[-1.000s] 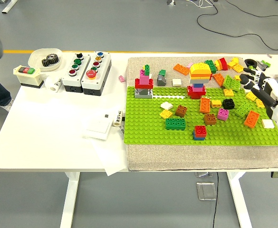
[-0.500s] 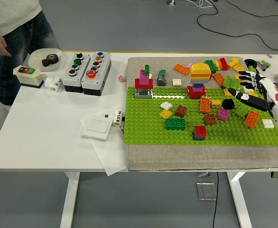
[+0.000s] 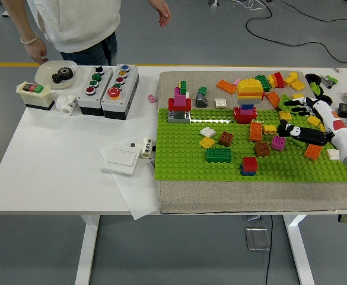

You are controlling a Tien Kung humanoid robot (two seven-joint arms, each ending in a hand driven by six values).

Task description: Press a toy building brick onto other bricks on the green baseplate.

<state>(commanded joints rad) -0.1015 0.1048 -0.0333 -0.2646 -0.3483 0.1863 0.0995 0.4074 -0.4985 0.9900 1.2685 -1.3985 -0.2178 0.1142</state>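
The green baseplate lies on a grey mat and carries several bricks: a red and pink tower, a dark green brick, a red-on-blue stack, an orange brick and a magenta brick. My right hand reaches in from the right edge over the plate's right part. Its fingers are spread, the thumb lying over the spot of a black brick. I see nothing gripped. My left arm is out of the picture.
Loose bricks, including a yellow and orange stack, crowd the mat's far right. Two button boxes, a bowl with a gear and a white switch plate sit on the left. A person stands at the far left side.
My right hand has slid left and inward over the plate's right bricks, now covering the black and light green bricks. The person has walked in along the far side.
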